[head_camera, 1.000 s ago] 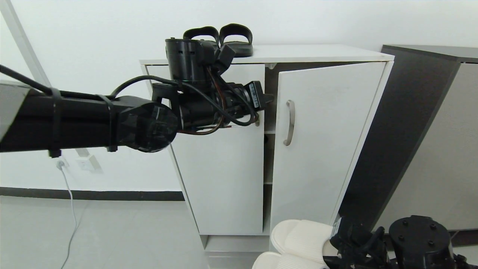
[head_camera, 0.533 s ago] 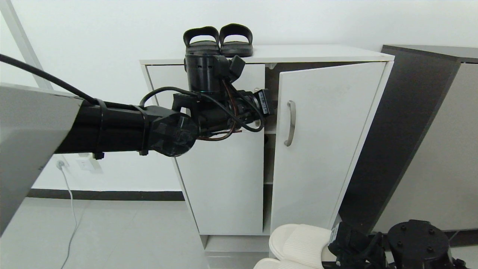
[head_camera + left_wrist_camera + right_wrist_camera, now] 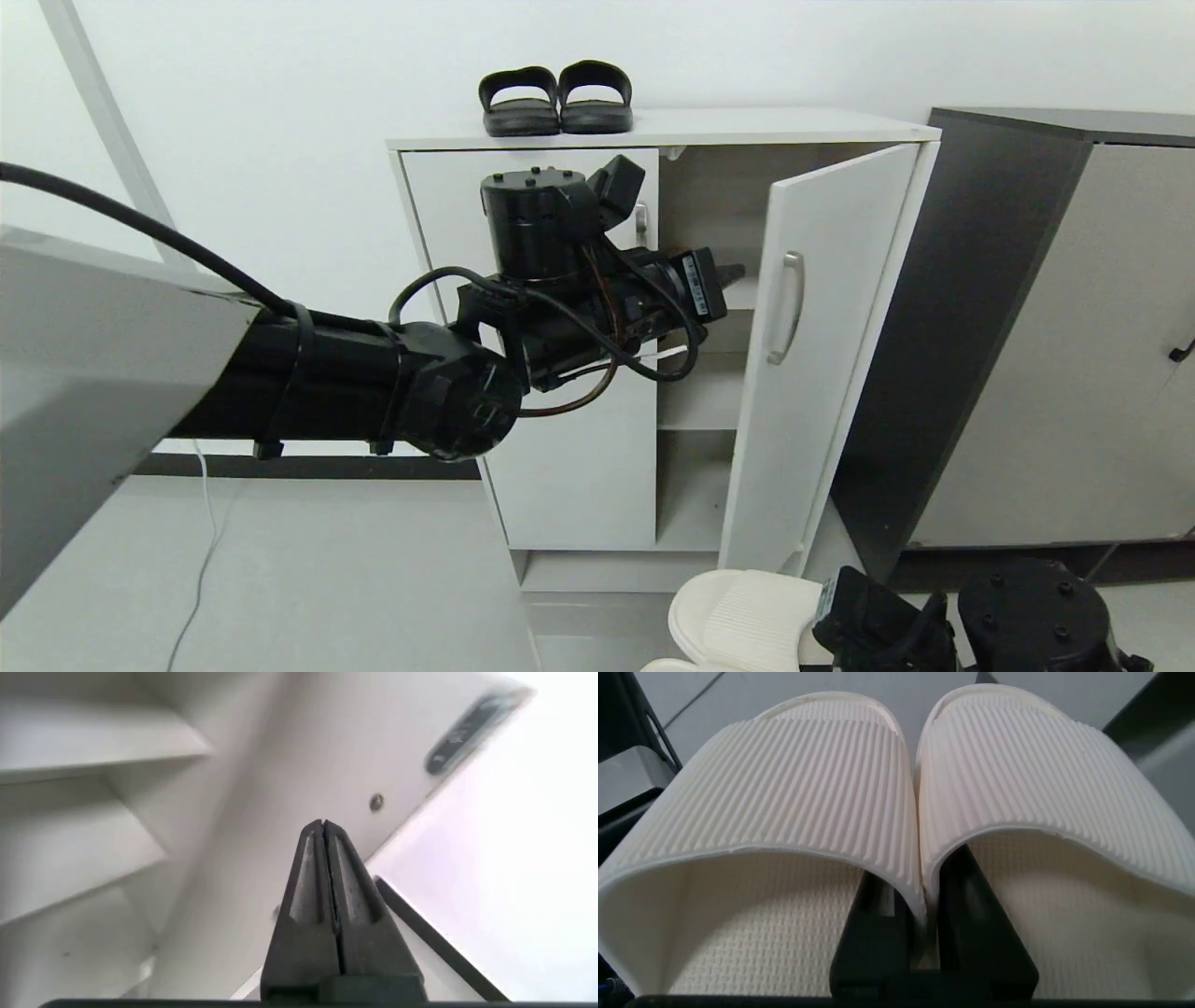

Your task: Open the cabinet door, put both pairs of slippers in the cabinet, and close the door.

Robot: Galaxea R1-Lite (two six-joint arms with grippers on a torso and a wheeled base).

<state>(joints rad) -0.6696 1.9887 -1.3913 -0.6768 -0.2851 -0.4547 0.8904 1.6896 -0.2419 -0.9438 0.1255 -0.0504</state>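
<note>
The head view's bottom edge cuts off your white slippers; your left arm covers part of the left door and most of its handle.

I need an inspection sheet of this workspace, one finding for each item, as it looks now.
Surface: white cabinet top, black slippers standing on it.
Job's things: right cabinet door open, left door shut; white slippers outside, low before the cabinet.
Clutter: nothing seen.
Grippers: left gripper jaws shut, empty, before the open shelves; right gripper shut on the white slippers.
Cables: white cord on floor, left.
Surroundings: white wall, grey floor, dark cabinet at right.
</note>
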